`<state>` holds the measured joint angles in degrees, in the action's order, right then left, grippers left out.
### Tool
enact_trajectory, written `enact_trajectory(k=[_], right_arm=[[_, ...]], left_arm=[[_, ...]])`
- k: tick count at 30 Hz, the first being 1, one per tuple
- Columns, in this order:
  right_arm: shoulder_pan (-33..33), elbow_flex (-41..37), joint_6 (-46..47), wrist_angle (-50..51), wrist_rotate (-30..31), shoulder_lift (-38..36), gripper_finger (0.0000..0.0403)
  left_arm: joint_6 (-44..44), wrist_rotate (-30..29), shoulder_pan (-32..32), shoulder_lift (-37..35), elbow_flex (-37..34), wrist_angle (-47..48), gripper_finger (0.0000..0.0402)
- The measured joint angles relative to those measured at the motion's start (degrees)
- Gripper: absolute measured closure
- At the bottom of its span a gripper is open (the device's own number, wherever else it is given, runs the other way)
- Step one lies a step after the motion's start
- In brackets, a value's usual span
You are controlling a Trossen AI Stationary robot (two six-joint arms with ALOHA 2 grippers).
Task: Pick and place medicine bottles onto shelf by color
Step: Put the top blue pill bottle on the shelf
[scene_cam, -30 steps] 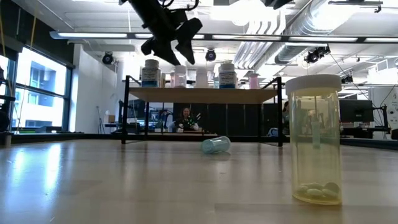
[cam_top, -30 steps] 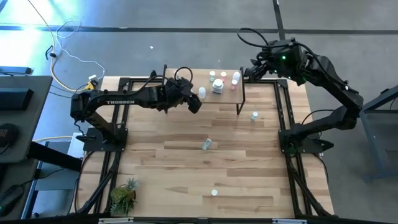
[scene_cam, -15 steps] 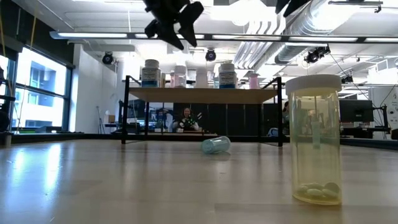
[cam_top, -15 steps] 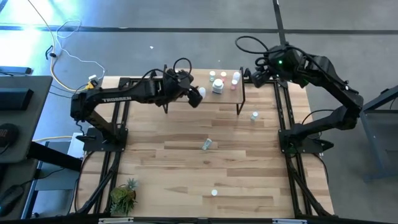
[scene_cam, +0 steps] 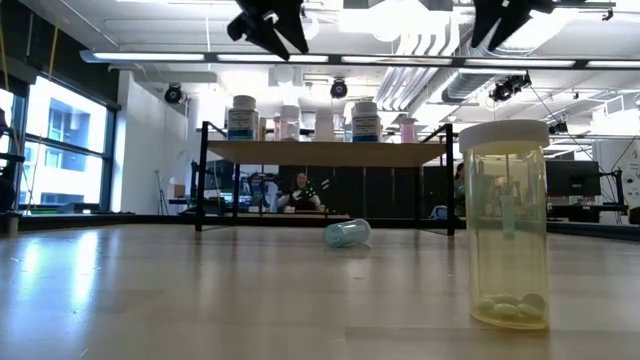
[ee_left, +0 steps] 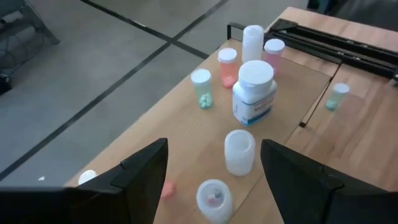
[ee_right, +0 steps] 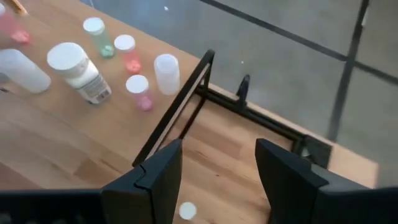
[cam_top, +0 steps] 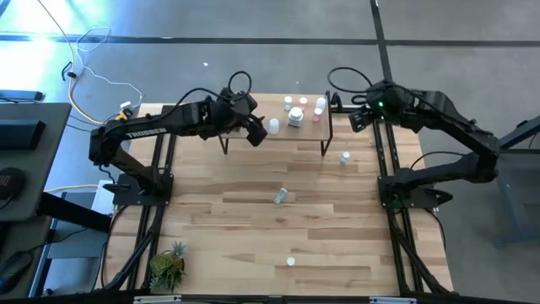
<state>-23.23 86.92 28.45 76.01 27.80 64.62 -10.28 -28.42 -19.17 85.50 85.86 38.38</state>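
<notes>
Both tools, left tool and right tool, are held apart and empty above the shelf's ends.

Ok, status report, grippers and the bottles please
Left gripper open, empty, above shelf. Right gripper open, empty, off the shelf's right end. Three bottles left on the table, one tipped. Nothing blocking.

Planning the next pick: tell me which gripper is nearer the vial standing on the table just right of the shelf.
Right. The right gripper hovers open just beyond the vial, past the shelf's right end; the left gripper, open, is over the shelf's left end.
</notes>
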Motion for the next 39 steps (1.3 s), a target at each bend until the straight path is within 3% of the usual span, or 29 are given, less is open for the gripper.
enact_trajectory(k=[7,14,18,25,39], right_arm=[[0.0,-10.1,5.9,-6.9,-4.9,-8.2,0.0208],[0.0,-14.8,14.7,-7.3,-5.9,-11.7,0.0208],[0.0,-17.2,17.1,-7.0,-7.8,-11.9,0.0208],[0.0,-23.7,20.1,-6.9,-9.4,-11.8,0.0208],[0.0,-38.4,26.8,-14.4,-14.5,-11.8,0.0208]], left_arm=[[-0.5,2.4,-1.2,-3.2,0.0,2.9,0.0154],[-3.8,3.1,-0.5,-3.5,-3.0,4.7,0.0154],[-7.3,7.0,-0.4,-3.4,-7.3,3.2,0.0154],[-10.6,8.1,0.5,-3.4,-12.1,-0.9,0.0154],[-10.6,11.7,0.2,-5.0,-12.2,-7.7,0.0154]])
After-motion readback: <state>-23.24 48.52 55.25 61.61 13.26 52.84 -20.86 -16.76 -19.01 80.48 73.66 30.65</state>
